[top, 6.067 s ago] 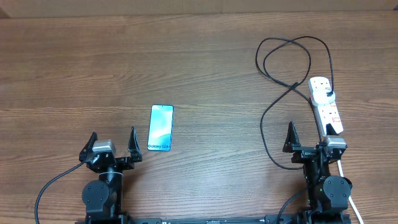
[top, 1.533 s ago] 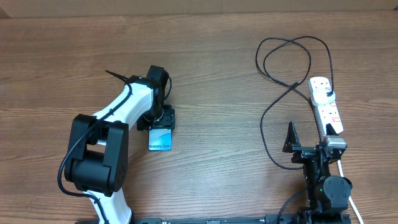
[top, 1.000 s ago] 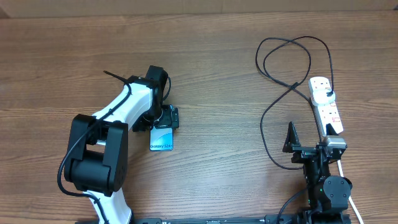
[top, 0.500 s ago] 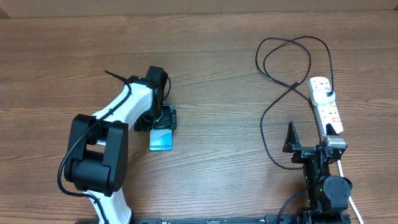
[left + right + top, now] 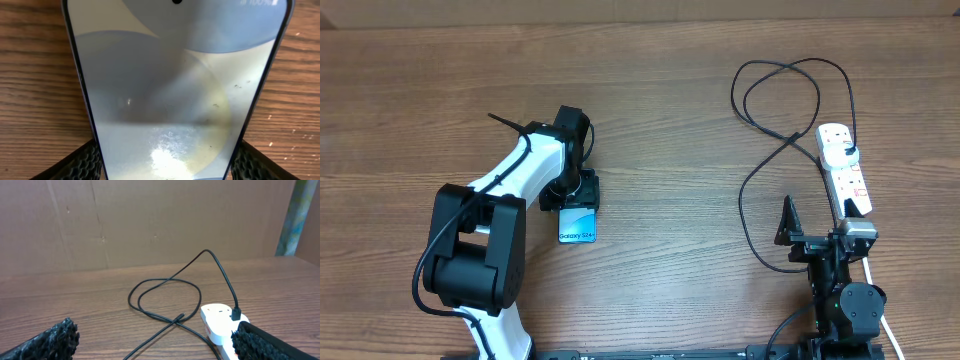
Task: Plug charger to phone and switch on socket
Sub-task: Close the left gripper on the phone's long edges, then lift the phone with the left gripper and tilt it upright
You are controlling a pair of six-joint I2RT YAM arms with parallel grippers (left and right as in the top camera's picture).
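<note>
Phone [image 5: 165, 90] sits between L gripper [image 5: 582, 190] jaws, pads [image 5: 90, 162] closed against both long edges; R gripper [image 5: 823, 228] jaws apart.

The wooden table [image 5: 670, 150] carries the phone [image 5: 578, 226], charger [image 5: 177, 319] and socket [image 5: 844, 175].

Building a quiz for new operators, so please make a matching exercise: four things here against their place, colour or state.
Things:
1 phone
2 charger
3 socket
4 right gripper

Descriptions:
a open, at the near edge of the table
b white, on the right side
c black, lying in loops
d screen up, left of centre

Pairs: 1-d, 2-c, 3-b, 4-a
</note>
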